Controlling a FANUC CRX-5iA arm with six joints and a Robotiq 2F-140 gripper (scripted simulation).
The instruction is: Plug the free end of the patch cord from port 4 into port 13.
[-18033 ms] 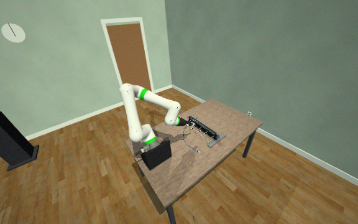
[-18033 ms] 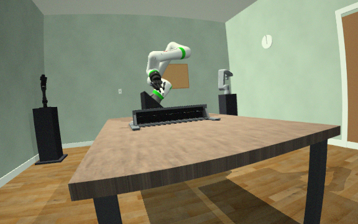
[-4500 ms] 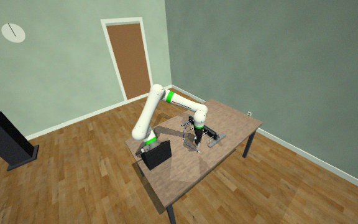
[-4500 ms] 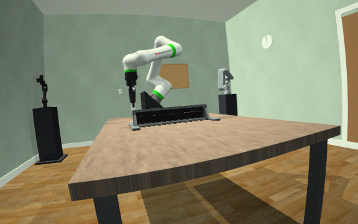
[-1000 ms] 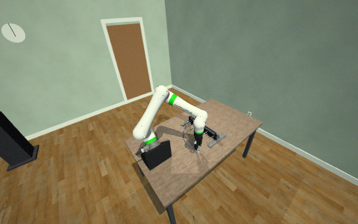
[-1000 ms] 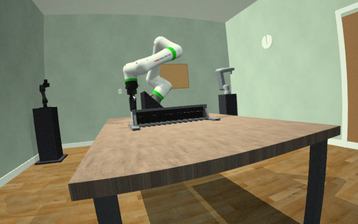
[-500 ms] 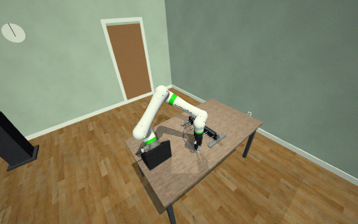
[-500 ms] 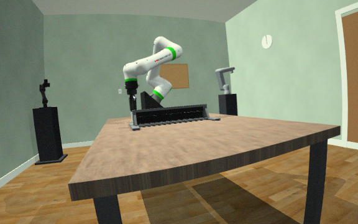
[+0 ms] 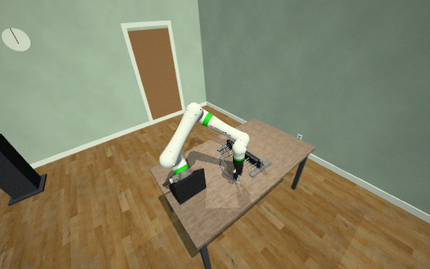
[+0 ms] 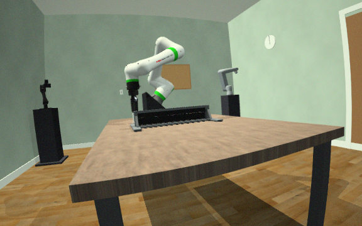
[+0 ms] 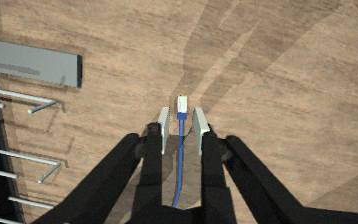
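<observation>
The blue patch cord (image 11: 180,150) lies on the wooden table, and its white plug (image 11: 179,104) rests just past my fingertips. My gripper (image 11: 181,117) points straight down, low over the table. Its two pads straddle the cord with a gap on each side, so it is partly open and grips nothing. The black rack (image 9: 246,157) stands on the table just behind the gripper (image 9: 237,178). The cord (image 9: 222,166) loops from the rack towards the gripper. In the exterior view the rack (image 10: 172,117) shows its back and hides my fingertips (image 10: 134,107). The port numbers are not readable.
The rack's grey foot plate (image 11: 30,62) and several thin metal cable-guide bars (image 11: 25,100) lie left of my fingers. The arm's black base box (image 9: 187,184) sits at the table's left edge. The table's front edge (image 9: 271,187) runs right of the gripper.
</observation>
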